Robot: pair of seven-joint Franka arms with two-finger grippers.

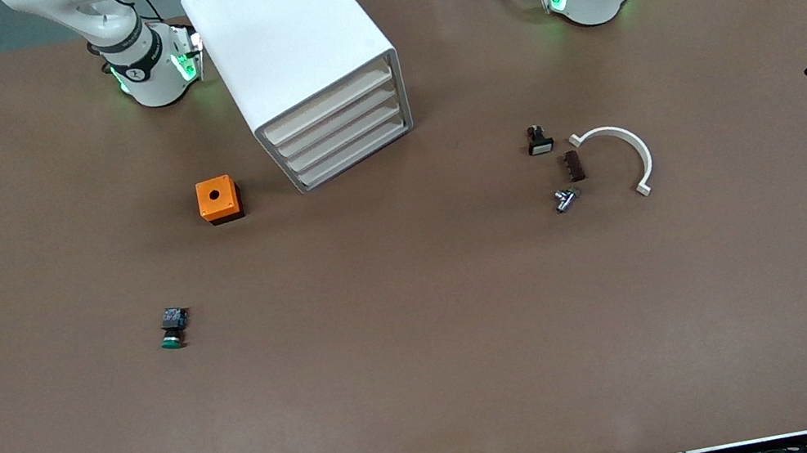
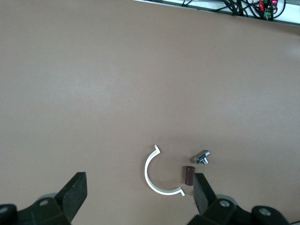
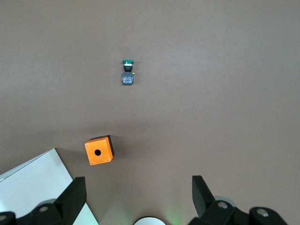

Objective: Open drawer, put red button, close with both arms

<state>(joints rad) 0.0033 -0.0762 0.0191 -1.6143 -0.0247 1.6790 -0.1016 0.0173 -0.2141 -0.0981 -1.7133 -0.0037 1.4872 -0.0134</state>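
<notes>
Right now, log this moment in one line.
drawers shut; left gripper open, raised, waiting; right gripper open, raised, waiting; red button unseen; green button on table

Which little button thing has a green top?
The green button, alone toward the right arm's end of the table, nearer the front camera than the orange box. The other button, beside the white curved piece, shows no green.
</notes>
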